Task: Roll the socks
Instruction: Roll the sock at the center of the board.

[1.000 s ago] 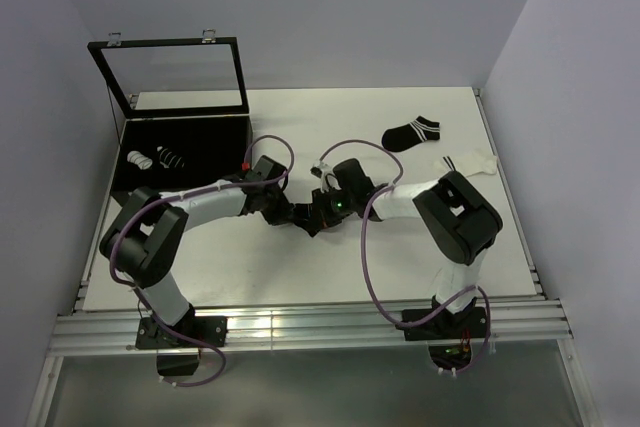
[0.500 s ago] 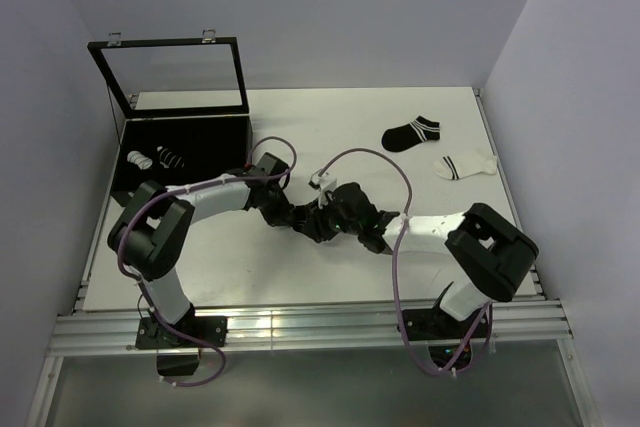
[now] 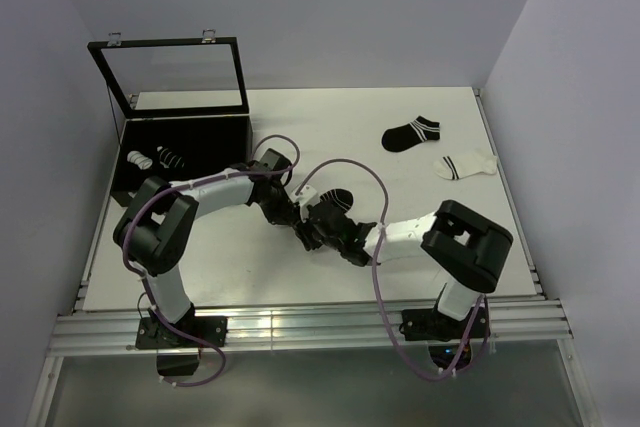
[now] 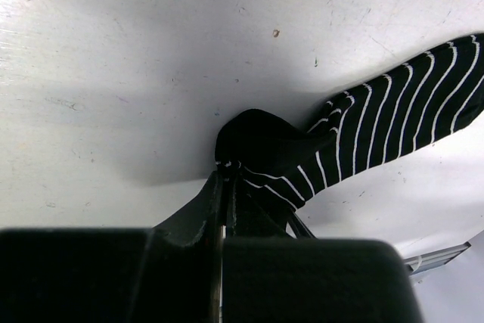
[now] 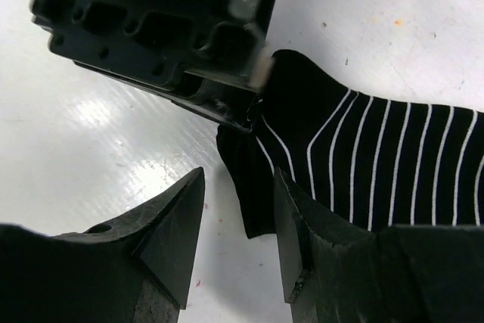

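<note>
A black sock with thin white stripes (image 3: 338, 197) lies mid-table, one end bunched up. My left gripper (image 4: 225, 173) is shut on that bunched end, and the rest of the sock (image 4: 393, 111) trails off to the right. In the top view the left gripper (image 3: 291, 214) and right gripper (image 3: 314, 233) meet at the sock's near end. My right gripper (image 5: 239, 191) stands open, and a corner of the sock (image 5: 363, 164) hangs between its fingers without being pinched. The left gripper's body (image 5: 166, 28) sits just above it.
Two more flat socks lie at the far right, a black one (image 3: 411, 133) and a white one (image 3: 465, 164). An open black box (image 3: 185, 137) with its lid raised stands at the far left and holds two rolled bundles (image 3: 140, 160) (image 3: 172, 158).
The right gripper has opened and let go of the sock, and its arm has swung lower with the elbow nearer the front. The left gripper has closed on the sock's end.
</note>
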Robot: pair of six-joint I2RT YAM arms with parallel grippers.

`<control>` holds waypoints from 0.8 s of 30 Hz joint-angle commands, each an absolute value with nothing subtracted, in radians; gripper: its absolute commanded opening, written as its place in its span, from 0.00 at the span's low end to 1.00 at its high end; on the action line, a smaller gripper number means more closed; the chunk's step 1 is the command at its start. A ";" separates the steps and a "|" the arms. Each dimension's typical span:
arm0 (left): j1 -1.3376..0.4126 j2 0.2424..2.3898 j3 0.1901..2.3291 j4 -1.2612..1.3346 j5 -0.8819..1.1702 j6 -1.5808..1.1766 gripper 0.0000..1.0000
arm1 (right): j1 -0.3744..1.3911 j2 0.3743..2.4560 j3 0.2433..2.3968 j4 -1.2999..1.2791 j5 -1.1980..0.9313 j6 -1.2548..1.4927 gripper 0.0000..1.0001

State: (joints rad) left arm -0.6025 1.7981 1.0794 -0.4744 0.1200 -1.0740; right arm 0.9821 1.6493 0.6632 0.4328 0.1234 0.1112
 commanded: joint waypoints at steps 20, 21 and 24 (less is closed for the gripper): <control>-0.594 1.773 1.042 -0.462 0.147 -1.101 0.01 | 1.045 1.813 0.744 0.437 0.257 0.179 0.00; -0.594 1.749 1.034 -0.454 0.146 -1.106 0.04 | 1.036 1.806 0.736 0.442 0.232 0.193 0.00; -0.583 1.686 1.000 -0.416 0.138 -1.143 0.14 | 0.983 1.770 0.712 0.440 0.108 0.244 0.00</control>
State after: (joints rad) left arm -0.5869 1.7660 1.0367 -0.4332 0.1329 -1.0996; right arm 1.0264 1.7752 0.7330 0.4606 0.2337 0.1589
